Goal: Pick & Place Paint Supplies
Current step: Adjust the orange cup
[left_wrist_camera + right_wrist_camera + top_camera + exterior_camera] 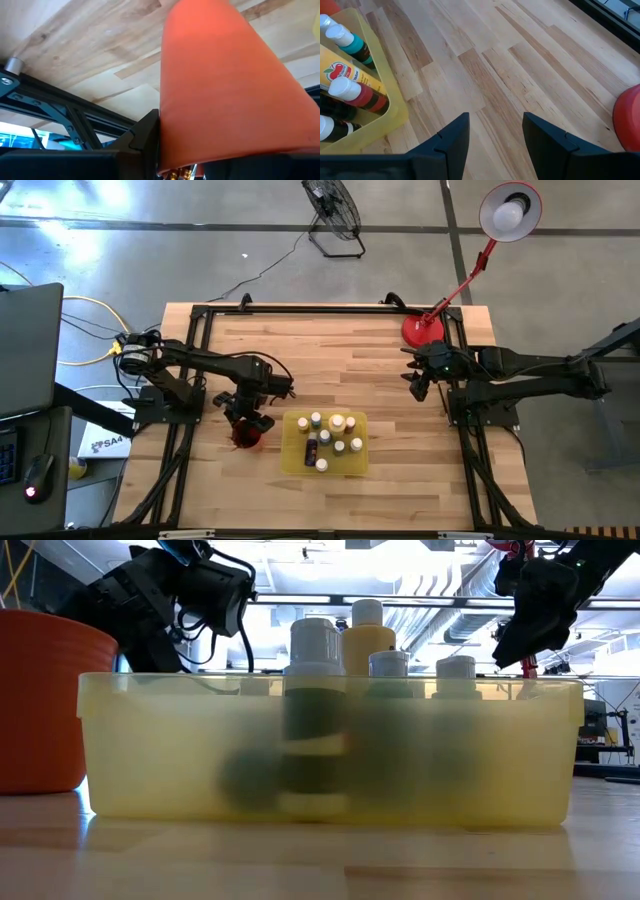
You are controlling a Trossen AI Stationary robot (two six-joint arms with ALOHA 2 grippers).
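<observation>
Several small paint bottles (pixel 330 435) with pale caps stand upright in the flat yellow tray (pixel 287 450) near the table's front middle; the low view shows them through the tray's wall (pixel 150 750). Just left of the tray, a red cup (pixel 247 438) stands on the table (pixel 40 700). My left gripper (pixel 245 418) is above the cup and partly open. My right gripper (pixel 418 388) hangs open over bare wood at the right, well clear of the tray (pixel 390 100) and its bottles (pixel 350 90). My left gripper comes at the red cup slanting down from above. One finger (pixel 146 134) lies against the cup's outer wall near the rim (pixel 167 145). The cup's wall hides the other finger, so I cannot tell whether it is inside the cup. In the low view the cup's base rests on the table.
A red lamp base (pixel 422 330) stands at the far right, close to my right gripper, and shows in the right wrist view (pixel 630 120). Black frame rails (pixel 200 360) run along the table's sides. Bare wood (pixel 390 410) lies between the tray and my right gripper.
</observation>
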